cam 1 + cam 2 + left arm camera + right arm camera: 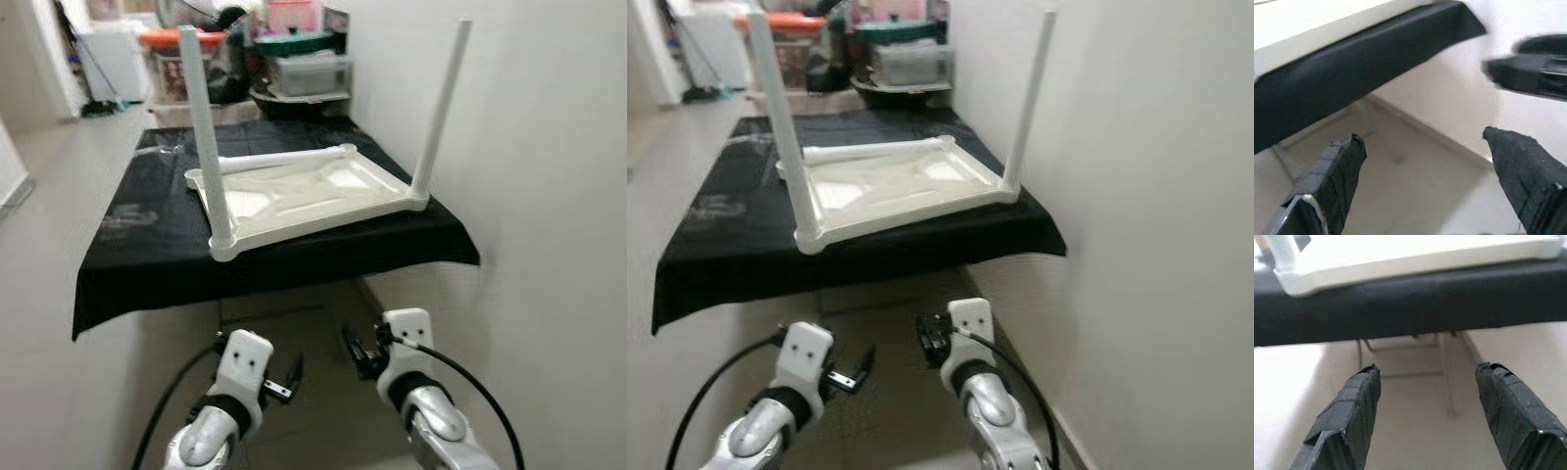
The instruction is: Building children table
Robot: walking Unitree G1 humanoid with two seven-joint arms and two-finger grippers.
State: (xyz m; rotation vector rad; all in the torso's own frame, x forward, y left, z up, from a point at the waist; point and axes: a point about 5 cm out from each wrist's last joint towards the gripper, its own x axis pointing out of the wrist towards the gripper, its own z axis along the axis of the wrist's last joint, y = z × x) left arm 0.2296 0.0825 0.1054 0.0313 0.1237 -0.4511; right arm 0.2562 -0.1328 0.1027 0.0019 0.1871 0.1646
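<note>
A white tabletop (294,196) is seen lying upside down on a surface draped in a black cloth (147,255), beside the wall on the right. Two white legs are fitted and stand upright: one at the near left corner (206,137) and one at the near right corner (441,103). A third leg (279,160) lies flat along the far edge of the tabletop, not fitted. A small clear wrapper (165,149) is seen on the cloth at the far left.

Both pincers are held low, near the robot and below the front edge of the surface, over the floor and well apart from the tabletop. The left pincer (1425,161) is released, its two black fingers spread wide with nothing between them. The right pincer (1425,396) is likewise released and empty, pointed at the hanging cloth edge, with the near corner of the tabletop visible above it.

Beyond the surface, stacked storage boxes (309,69) and a container with an orange lid (181,39) are seen against the far side.
</note>
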